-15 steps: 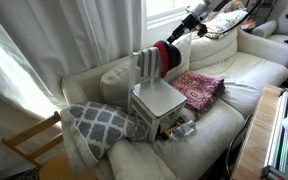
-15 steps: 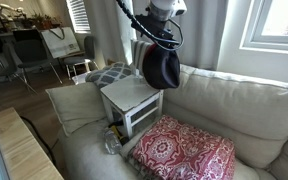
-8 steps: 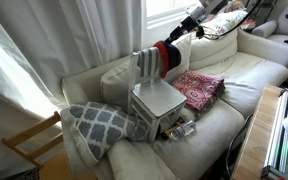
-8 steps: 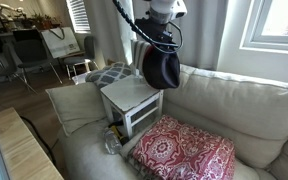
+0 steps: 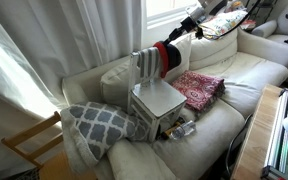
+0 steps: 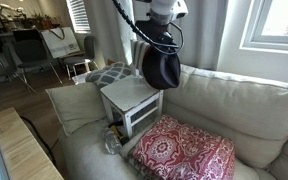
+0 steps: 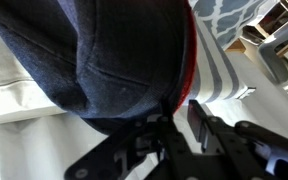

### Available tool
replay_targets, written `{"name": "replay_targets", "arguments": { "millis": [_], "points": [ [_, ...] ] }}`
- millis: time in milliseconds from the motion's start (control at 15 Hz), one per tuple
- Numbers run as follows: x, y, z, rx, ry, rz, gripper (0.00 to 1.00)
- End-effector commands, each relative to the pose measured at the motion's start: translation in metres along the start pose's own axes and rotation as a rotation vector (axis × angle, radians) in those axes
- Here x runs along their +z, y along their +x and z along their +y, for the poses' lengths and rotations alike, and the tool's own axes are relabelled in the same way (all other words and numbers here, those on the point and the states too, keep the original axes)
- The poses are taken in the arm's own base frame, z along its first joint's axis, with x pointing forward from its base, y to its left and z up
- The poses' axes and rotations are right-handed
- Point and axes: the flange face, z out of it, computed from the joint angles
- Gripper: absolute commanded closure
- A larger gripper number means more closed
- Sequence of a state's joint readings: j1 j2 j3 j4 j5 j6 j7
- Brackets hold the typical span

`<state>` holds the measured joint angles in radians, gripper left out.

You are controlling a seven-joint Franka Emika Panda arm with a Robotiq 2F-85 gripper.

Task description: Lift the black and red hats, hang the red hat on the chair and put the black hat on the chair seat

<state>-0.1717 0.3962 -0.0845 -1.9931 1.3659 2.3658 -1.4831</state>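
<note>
The small white chair (image 5: 156,97) (image 6: 132,96) stands on the sofa, its seat bare. The black hat (image 6: 162,68) (image 7: 104,60) and the red hat (image 5: 161,56) (image 7: 190,58) hang together at the corner of the slatted back. In the wrist view the black hat fills most of the picture, with the red hat as a thin rim beside it. My gripper (image 7: 181,122) (image 5: 181,34) (image 6: 160,30) reaches the hats from above. Its jaws stand close together, with the hats' upper edge between the fingertips (image 7: 198,122).
A red-pink patterned cloth (image 5: 196,88) (image 6: 184,152) lies on the sofa beside the chair. On the chair's other side is a grey patterned pillow (image 5: 99,122). A light wooden chair (image 5: 24,145) stands beyond the sofa arm. Curtains hang behind.
</note>
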Motion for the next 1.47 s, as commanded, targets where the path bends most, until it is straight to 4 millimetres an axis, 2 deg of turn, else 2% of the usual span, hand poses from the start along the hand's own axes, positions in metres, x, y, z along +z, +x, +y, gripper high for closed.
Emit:
{"name": "replay_targets", "arguments": {
  "millis": [0,200,267,400,800,867,1000,1067,1400],
  "points": [
    [0.0065,-0.0026,0.0020,-0.006,-0.019,0.011,0.76],
    [0.0080,-0.0033,0.0016,-0.006,-0.021,0.009,0.80],
    [0.0087,-0.0036,0.0015,-0.008,-0.027,0.005,0.53],
    [0.0094,-0.0039,0.0011,-0.008,-0.026,0.005,0.53],
    [0.0125,-0.0045,-0.0012,-0.017,-0.019,0.003,0.08],
    [0.0130,-0.0047,-0.0015,-0.018,-0.017,0.003,0.13],
    [0.0140,-0.0052,-0.0020,-0.020,-0.016,0.003,0.38],
    [0.0146,-0.0055,-0.0022,-0.020,-0.015,0.003,0.41],
    [0.0159,-0.0058,-0.0024,-0.017,-0.016,0.008,0.80]
  ]
}}
